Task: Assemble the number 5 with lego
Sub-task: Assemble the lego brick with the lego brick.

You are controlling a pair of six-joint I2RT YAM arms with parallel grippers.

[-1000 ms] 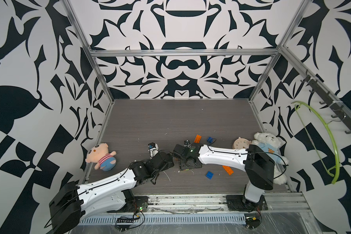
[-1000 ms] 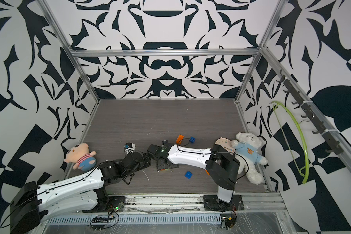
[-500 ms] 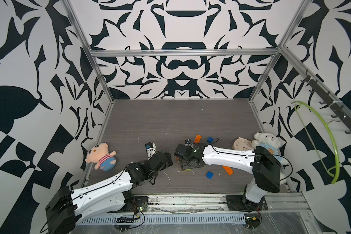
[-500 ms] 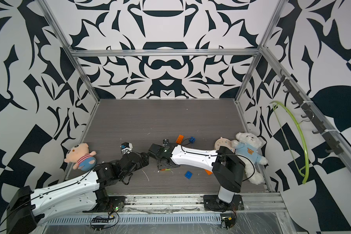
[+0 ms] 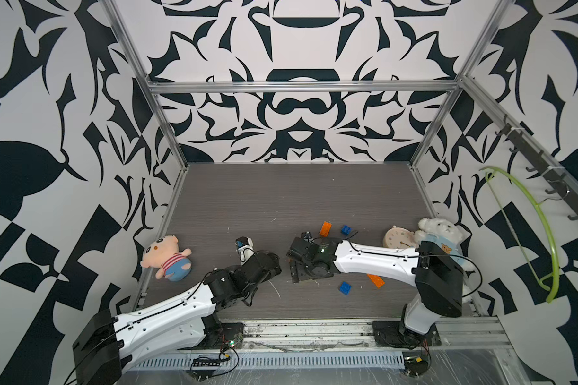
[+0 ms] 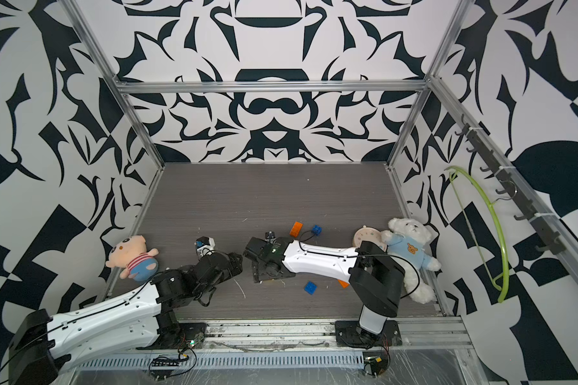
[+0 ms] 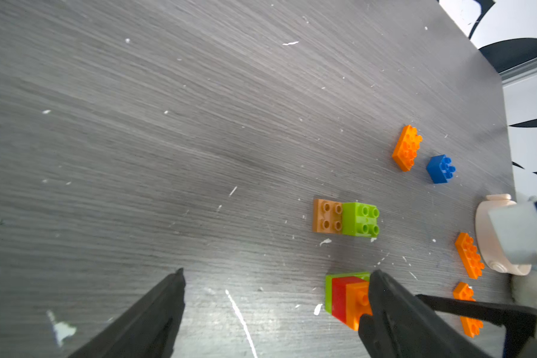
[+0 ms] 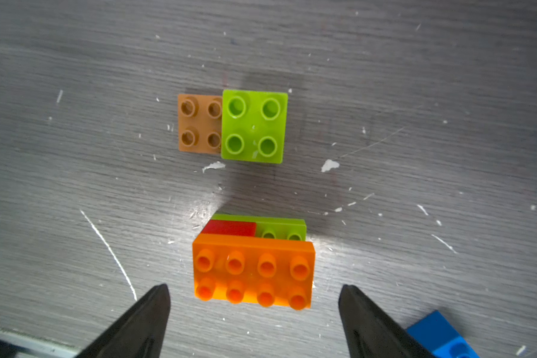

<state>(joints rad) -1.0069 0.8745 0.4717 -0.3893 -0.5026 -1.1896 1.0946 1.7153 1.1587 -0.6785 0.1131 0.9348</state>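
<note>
- right gripper spread wide and gripping nothing; brick stack (orange oblong on top, red and lime under it) sits between its fingers, with a gap on each side
- tan-and-lime pair lies flat on the table, near the stack but apart from it
- left gripper also spread and empty; one of its fingers partly hides the stack
- top view: orange brick and blue brick at 12-1 o'clock from the right arm's wrist
- second blue brick at 5 o'clock, second orange brick at 4 o'clock, partly under the arm
- pig plush at the table's 9 o'clock edge
- clock beside white bear at the 3 o'clock edge
- green hanger on the wall hooks
</note>
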